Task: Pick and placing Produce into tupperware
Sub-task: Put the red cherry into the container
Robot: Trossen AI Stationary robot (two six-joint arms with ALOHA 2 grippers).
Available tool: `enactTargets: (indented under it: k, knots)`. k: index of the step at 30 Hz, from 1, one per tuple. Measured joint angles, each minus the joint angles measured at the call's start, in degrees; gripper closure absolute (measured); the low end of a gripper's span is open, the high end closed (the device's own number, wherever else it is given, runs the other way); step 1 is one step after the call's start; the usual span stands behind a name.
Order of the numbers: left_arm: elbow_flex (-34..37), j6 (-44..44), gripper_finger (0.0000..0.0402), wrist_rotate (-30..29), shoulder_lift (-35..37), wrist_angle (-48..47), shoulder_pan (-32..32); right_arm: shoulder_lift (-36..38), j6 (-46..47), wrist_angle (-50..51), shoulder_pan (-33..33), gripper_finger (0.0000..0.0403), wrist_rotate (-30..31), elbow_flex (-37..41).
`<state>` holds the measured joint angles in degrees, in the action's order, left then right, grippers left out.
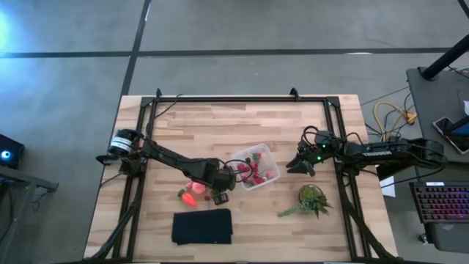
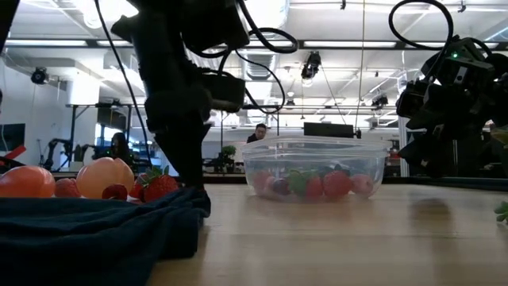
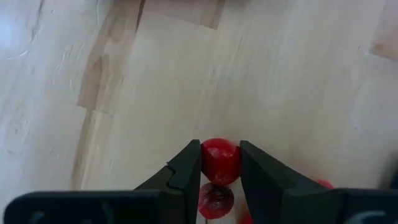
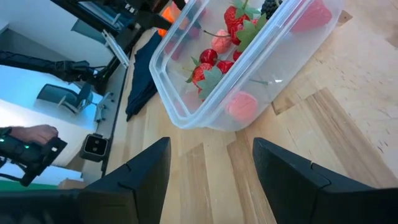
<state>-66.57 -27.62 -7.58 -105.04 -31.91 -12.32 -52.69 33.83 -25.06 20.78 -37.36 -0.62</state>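
My left gripper [image 1: 220, 192] stands near the table's middle, just left of the clear tupperware [image 1: 267, 155], and is shut on a small round red piece of produce [image 3: 220, 160]. A second red piece [image 3: 216, 200] lies behind it between the fingers. More produce [image 1: 190, 195], orange and red, lies on the wood to the left of the gripper. The tupperware rests flat on the table and holds several red pieces with green bits [image 4: 214, 65]. My right gripper [image 4: 211, 168] hovers open, right of the tupperware. My left gripper pinches the round red piece by its two opposite sides [image 3: 206, 163] between its fingertips [image 3: 186, 171]. The fingers slant steeply down from above. Whether the piece rests on the wood or hangs clear, I cannot tell.
A black mat [image 1: 202, 226] lies near the front edge, below the loose produce. A green leafy plant [image 1: 311, 199] sits at the front right. A black frame [image 1: 242, 99] runs around the tabletop. Bare wood lies along the far side.
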Motion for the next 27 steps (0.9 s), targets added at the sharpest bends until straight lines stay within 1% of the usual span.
enactTargets:
  k: [4, 7, 9, 10, 12, 14, 16, 18, 21, 24, 27]
  knots:
    - [-3.7, 2.9, 0.0323, -0.9, 3.0, -3.3, 0.3, 0.0, 0.4, 0.0, 0.0, 0.0184, 0.0, 0.0]
    - [-6.4, 6.4, 0.0324, -6.2, 6.2, -4.8, 0.6, 0.0, 0.6, 0.0, 0.0, 0.0184, 0.0, 0.0]
    - [-7.5, 9.6, 0.0324, -9.8, 8.0, -2.7, 1.1, 0.0, 0.6, 0.1, 0.0, 0.0184, 0.0, 0.0]
    - [-7.6, 11.4, 0.0324, -10.5, 8.8, -0.8, 1.7, 0.0, 0.6, 0.2, 0.0, 0.0184, 0.0, 0.0]
    - [-7.4, 14.3, 0.0324, -9.4, 9.4, 4.8, 3.3, 0.0, 0.6, 0.4, 0.0, 0.0184, 0.0, 0.0]
    - [-7.1, 14.4, 0.0319, -5.7, 8.8, 9.1, 5.6, 0.0, 0.6, 0.3, 0.0, 0.0184, 0.0, 0.0]
    - [-7.1, 12.5, 0.0306, -4.0, 7.0, 13.2, 7.5, 0.0, 0.7, 0.4, 0.0, 0.0184, 0.0, 0.0]
    - [-7.1, 10.1, 0.0284, -3.9, 5.4, 15.0, 9.0, 0.0, 1.2, 0.5, 0.0, 0.0184, 0.0, 0.0]
    - [-7.9, 9.5, 0.0247, -3.8, 4.0, 18.4, 10.2, 0.0, 2.1, 1.1, 0.0, 0.0184, -0.1, 0.0]
    - [-8.7, 9.5, 0.0212, -3.5, 3.8, 18.9, 10.4, -0.1, 2.2, 1.4, 0.0, 0.0184, -0.5, 0.0]
    - [-9.1, 8.5, 0.0188, -2.6, 4.6, 17.2, 10.2, 0.0, 2.2, 1.7, 0.0, 0.0184, -1.6, 0.0]
